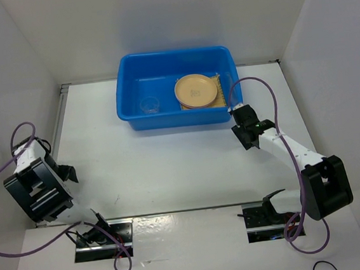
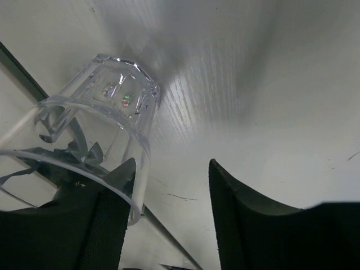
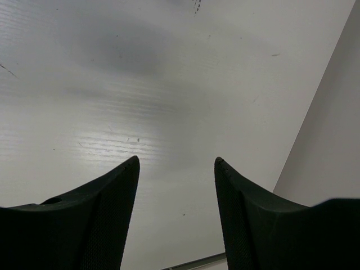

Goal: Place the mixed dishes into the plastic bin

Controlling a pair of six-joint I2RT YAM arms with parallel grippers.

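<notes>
The blue plastic bin [image 1: 124,83] stands at the back middle of the table. In its right half a yellow-tan plate [image 1: 195,90] lies on a pink plate, on the bamboo mat [image 1: 222,96]. A clear cup [image 1: 148,105] stands in its left half. My left gripper [image 1: 69,174] is open at the far left by the wall. In the left wrist view it [image 2: 171,169] has a clear cup [image 2: 107,112] standing upright, the rim crossing in front of the left finger [image 2: 107,219]. My right gripper [image 1: 236,111] is open and empty by the bin's front right corner, over bare table [image 3: 176,163].
White walls close in the table on the left, back and right. A metal strip [image 1: 60,121] runs along the left wall's foot. Purple cables loop off both arms near the front edge.
</notes>
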